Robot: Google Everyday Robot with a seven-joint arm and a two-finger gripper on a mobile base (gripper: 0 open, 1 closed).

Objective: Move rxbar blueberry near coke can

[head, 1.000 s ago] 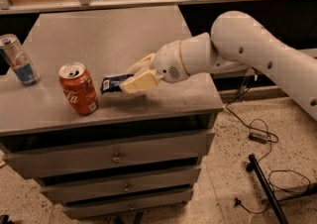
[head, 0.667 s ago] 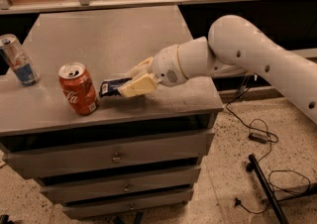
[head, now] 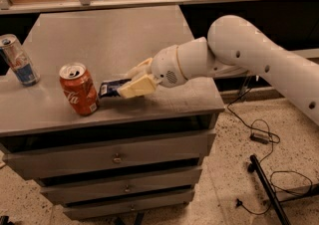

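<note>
rxbar blueberry [head: 110,88] being released by claw [head: 128,82] beside coke can [head: 79,89].

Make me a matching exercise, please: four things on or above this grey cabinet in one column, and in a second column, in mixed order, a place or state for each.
Column one
1. red Coca-Cola soda can
2. dark navy-blue flat snack bar
3. slim silver-and-blue can
4. gripper

Column two
a. far left on the grey cabinet top
b. being released by the gripper
c. opening, above the cabinet's front part
d. upright, just left of the bar

Pairs: 1-d; 2-b; 3-a; 4-c
</note>
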